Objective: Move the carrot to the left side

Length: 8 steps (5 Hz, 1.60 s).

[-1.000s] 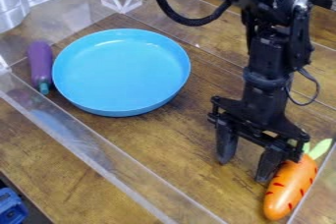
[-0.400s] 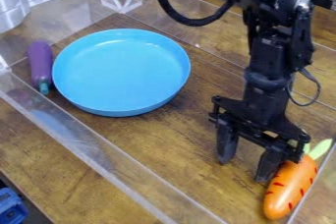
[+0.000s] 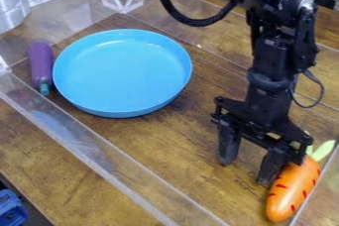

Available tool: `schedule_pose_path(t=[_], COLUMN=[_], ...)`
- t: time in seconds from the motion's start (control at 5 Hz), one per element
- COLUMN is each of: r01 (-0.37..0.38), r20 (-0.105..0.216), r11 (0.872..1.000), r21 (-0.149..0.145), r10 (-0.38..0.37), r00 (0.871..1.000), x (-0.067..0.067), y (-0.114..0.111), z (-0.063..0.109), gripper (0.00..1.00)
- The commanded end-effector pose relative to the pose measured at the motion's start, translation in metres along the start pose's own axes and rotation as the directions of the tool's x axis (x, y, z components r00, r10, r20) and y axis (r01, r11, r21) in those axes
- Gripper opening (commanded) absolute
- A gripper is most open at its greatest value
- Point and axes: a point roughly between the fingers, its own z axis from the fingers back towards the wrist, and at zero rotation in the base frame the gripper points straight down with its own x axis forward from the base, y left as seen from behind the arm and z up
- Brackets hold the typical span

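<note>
Round blue plate [image 3: 122, 72] on brown wooden table [image 3: 146, 170], purple eggplant [image 3: 42, 65] just beside, blue object [image 3: 12, 208] in the corner

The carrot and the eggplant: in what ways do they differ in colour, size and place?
The carrot is orange with a pale green top, while the eggplant is purple. The carrot looks bigger and thicker than the eggplant in this view. The carrot lies at the right edge, close to the hand; the eggplant lies at the left, beside the blue plate. Both are elongated.
</note>
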Motion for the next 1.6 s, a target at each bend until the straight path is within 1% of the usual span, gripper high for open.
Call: schedule_pose_path(t=[0.0, 0.4, 0.6, 0.8, 1.0, 1.2, 1.4], r01=[0.237, 0.28, 0.307, 0.313, 0.317, 0.314, 0.313], r20=[-0.007, -0.015, -0.011, -0.013, -0.015, -0.014, -0.032], r11=[0.972, 0.96, 0.952, 0.95, 0.949, 0.949, 0.95], r21=[-0.011, -0.013, -0.007, -0.006, -0.008, -0.008, -0.007], r10=[-0.237, -0.28, -0.307, -0.313, -0.317, -0.314, -0.313], r00=[0.972, 0.96, 0.952, 0.95, 0.948, 0.949, 0.949], x=[-0.027, -0.036, -0.043, -0.044, -0.037, -0.033, -0.032], y=[-0.066, -0.068, -0.061, -0.038, -0.02, -0.011, -0.006], z=[-0.004, -0.006, -0.005, -0.001, -0.001, -0.002, -0.003], gripper=[1.0, 1.0, 1.0, 1.0, 1.0, 0.0, 1.0])
